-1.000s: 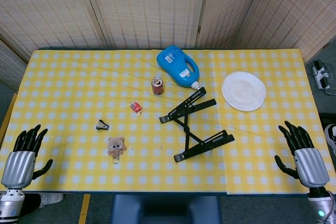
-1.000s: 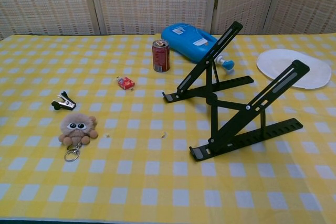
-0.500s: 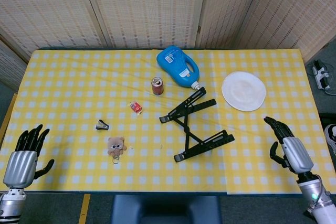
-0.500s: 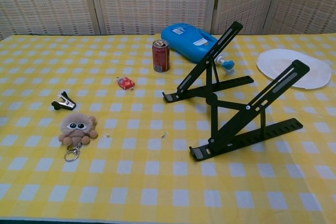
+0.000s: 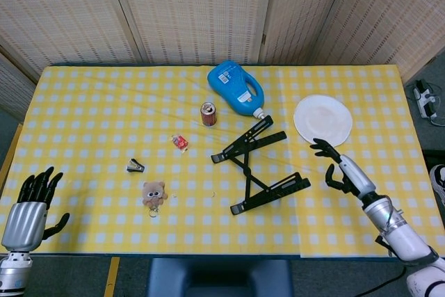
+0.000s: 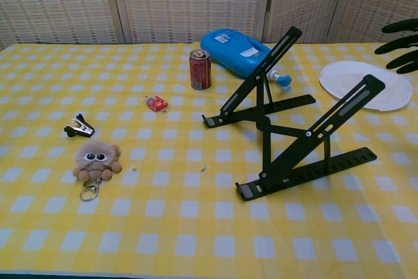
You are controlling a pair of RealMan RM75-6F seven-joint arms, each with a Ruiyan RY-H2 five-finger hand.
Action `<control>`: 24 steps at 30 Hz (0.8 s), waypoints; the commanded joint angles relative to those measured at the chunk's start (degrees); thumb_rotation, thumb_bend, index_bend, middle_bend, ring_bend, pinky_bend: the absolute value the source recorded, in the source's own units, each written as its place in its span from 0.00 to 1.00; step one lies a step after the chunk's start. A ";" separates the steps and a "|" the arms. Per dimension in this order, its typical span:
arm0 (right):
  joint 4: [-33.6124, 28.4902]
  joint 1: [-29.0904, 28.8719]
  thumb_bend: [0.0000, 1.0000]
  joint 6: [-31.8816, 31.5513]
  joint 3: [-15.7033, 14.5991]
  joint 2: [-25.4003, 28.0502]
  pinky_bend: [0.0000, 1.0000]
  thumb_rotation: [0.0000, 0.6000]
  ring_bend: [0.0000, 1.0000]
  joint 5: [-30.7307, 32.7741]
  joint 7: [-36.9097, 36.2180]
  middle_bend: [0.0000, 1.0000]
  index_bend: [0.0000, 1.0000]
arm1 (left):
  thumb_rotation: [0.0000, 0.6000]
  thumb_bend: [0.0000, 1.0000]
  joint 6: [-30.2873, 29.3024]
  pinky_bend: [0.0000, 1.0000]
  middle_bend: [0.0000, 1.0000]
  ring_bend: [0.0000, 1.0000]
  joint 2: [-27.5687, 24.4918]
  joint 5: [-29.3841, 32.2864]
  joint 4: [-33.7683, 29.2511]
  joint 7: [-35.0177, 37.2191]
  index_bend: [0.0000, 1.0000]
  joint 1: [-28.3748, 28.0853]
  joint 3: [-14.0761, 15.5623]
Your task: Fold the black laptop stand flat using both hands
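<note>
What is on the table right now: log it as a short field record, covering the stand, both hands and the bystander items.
stand: black laptop stand upright, unfolded, untouched
right hand: right hand open, in the air beside the stand, near the white plate
left hand: left hand open at the near table edge, far from the stand
behind stand: blue jug lying down, soda can upright
left of stand: red packet, stapler, plush keychain
surface: yellow checked cloth
</note>
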State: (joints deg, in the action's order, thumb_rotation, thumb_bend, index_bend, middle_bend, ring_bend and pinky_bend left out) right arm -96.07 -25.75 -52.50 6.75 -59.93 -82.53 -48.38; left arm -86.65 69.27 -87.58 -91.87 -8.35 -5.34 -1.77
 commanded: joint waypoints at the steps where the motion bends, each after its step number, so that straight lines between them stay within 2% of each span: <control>1: -0.08 -4.09 1.00 6.09 2.40 -0.45 0.13 1.00 0.18 4.65 -2.57 0.15 0.00 | 1.00 0.32 -0.07 0.00 0.03 0.02 -0.03 -0.02 0.02 0.07 0.09 0.04 -0.01; 5: 2.06 -7.86 1.00 12.15 4.29 -2.22 0.11 1.00 0.16 8.76 -3.52 0.14 0.00 | 1.00 0.32 -0.11 0.00 0.03 0.02 0.00 0.02 0.10 0.16 0.09 0.15 0.05; 11: 6.25 -11.95 0.98 17.96 6.67 -6.37 0.05 1.00 0.12 13.87 -3.68 0.12 0.00 | 1.00 0.32 -0.13 0.00 0.03 0.02 0.00 0.15 0.06 0.17 0.09 0.26 0.05; 12: 6.90 -12.47 0.94 18.61 6.92 -7.08 0.04 1.00 0.11 14.50 -3.48 0.12 0.00 | 1.00 0.32 -0.12 0.00 0.03 0.02 -0.01 0.15 0.04 0.16 0.09 0.26 0.05; 15: 9.15 -14.09 0.64 20.54 7.57 -9.54 0.01 1.00 0.09 16.73 -2.34 0.11 0.00 | 1.00 0.32 -0.17 0.00 0.03 0.02 -0.04 0.09 -0.02 0.05 0.09 0.26 0.03; 17: 10.29 -15.00 0.51 21.74 8.28 -11.15 0.00 1.00 0.09 18.47 -2.17 0.10 0.00 | 1.00 0.32 -0.20 0.00 0.03 0.02 -0.08 0.09 -0.11 0.00 0.09 0.26 -0.02; 21: 11.83 -16.07 0.42 24.34 10.18 -13.47 0.00 1.00 0.07 19.96 -4.14 0.09 0.00 | 1.00 0.32 0.02 0.00 0.03 0.02 -0.13 0.24 -0.25 -0.25 0.09 0.19 -0.05; 24: 12.72 -16.28 0.40 26.07 12.10 -14.89 0.00 1.00 0.07 19.57 -6.92 0.09 0.00 | 1.00 0.32 0.04 0.00 0.03 0.02 -0.09 0.31 -0.31 -0.39 0.09 0.18 -0.09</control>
State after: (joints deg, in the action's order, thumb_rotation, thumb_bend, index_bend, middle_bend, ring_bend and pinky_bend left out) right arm -84.08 -41.70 -27.58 17.62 -73.80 -62.84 -53.78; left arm -86.60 69.17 -87.28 -92.17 -8.74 -5.16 -1.85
